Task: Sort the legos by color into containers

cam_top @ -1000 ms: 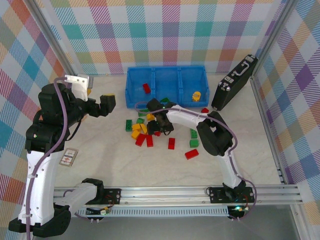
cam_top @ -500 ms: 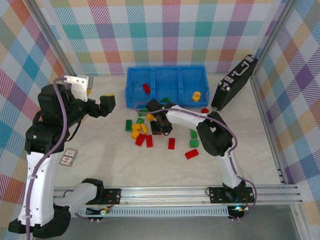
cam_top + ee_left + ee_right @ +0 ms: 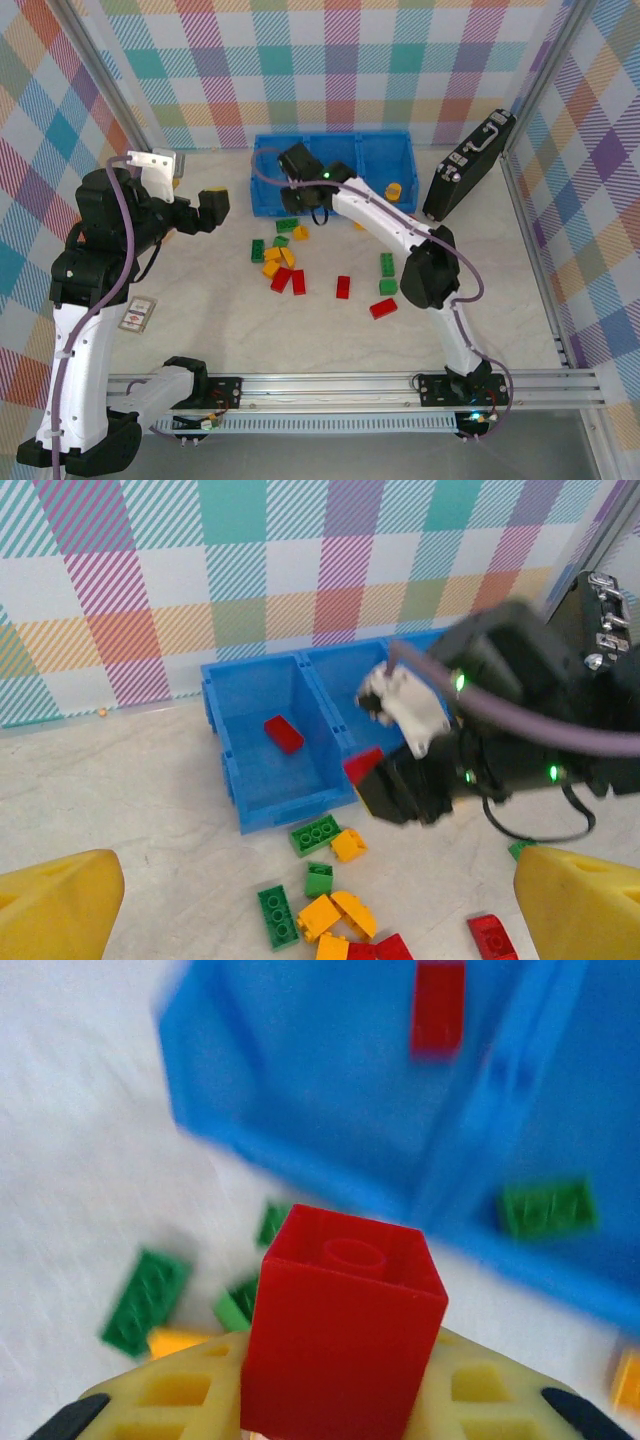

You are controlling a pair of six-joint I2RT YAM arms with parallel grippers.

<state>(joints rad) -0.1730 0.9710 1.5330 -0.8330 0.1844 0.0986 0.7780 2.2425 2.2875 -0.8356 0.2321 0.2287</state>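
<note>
Red plastic brick (image 3: 343, 1335) pinched in your right gripper (image 3: 340, 1410) by blue ribbed tray (image 3: 285, 805); next, probably release over left compartment (image 3: 255, 695).

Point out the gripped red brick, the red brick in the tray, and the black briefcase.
gripped red brick (image 3: 345, 1345): right wrist view, front face.
red brick in the tray (image 3: 284, 734): left wrist view, top face.
black briefcase (image 3: 466, 172): top external view, broad side.

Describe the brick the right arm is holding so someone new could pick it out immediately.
Start at the blue tray at the back of the table; the right claw hangs near its left compartment. Pinched in that claw is a blocky red brick with one round ring on top. It is the only brick held in the air.
</note>
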